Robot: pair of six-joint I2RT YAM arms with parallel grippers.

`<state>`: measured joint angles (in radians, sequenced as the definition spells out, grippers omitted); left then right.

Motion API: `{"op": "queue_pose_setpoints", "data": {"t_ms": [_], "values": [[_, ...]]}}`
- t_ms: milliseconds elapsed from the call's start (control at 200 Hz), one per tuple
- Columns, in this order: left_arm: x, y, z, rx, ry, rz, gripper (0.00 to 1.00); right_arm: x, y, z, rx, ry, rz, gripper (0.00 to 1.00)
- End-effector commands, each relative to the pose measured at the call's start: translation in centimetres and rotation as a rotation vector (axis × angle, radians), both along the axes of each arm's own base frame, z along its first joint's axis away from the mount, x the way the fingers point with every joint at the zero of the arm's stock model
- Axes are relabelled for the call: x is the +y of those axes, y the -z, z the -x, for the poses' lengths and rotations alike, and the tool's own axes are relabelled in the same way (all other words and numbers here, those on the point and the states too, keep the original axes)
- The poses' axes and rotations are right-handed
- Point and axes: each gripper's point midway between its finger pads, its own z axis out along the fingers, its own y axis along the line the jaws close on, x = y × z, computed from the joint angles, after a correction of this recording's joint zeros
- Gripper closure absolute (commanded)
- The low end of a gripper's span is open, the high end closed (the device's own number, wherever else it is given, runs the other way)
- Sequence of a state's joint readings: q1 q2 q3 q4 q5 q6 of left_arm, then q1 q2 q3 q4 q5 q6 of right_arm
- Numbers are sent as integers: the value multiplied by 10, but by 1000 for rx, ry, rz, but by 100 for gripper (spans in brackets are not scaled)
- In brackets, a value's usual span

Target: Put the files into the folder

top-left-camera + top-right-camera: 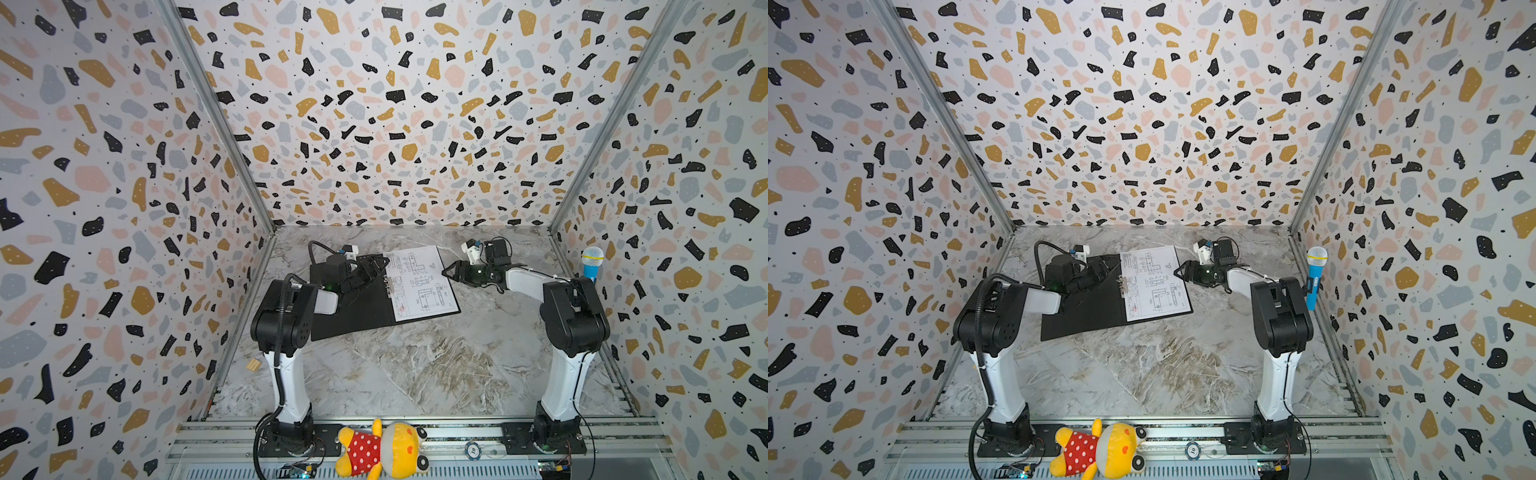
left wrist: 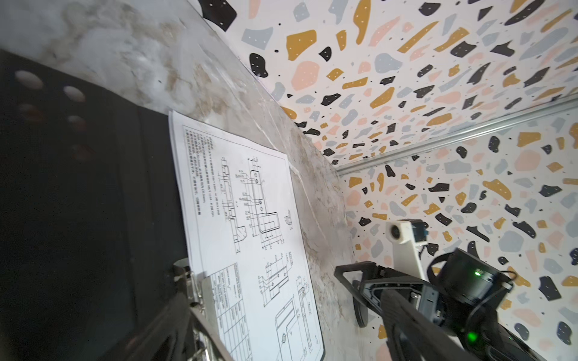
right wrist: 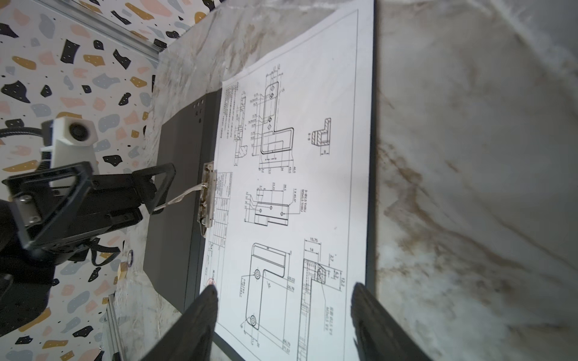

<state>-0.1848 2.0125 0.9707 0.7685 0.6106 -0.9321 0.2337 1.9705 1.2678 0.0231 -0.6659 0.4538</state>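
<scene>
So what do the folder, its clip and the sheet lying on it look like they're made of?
The folder: matte black inside, thin and flat, probably plastic or coated card. Its clip: bright, reflective silver, so likely metal. The sheet: white, printed with line drawings, thin, looks like plain paper.

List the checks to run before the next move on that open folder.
1. Folder open flat, black inside up: ok.
2. Drawing sheet on its right half: ok.
3. Text sheet inside: cannot tell, only one sheet shows.
4. Spine clip gripping the sheet: cannot tell; its lever stands lifted.
5. Right end effector open, empty: ok.
6. Left cover free to fold: not ok, open left end effector hangs over it.
</scene>
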Motion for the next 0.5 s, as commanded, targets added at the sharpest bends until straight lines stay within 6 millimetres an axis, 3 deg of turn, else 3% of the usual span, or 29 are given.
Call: {"op": "queue_pose_setpoints", "data": {"t_ms": [0, 200, 496], "values": [[7, 13, -6, 20, -13, -97, 8, 13, -23, 2, -27, -17, -27, 32], [15, 40, -12, 86, -23, -211, 30, 19, -21, 2, -17, -25, -25, 32], [16, 54, -20, 111, -24, -249, 67, 18, -16, 2, -11, -26, -12, 32]]}}
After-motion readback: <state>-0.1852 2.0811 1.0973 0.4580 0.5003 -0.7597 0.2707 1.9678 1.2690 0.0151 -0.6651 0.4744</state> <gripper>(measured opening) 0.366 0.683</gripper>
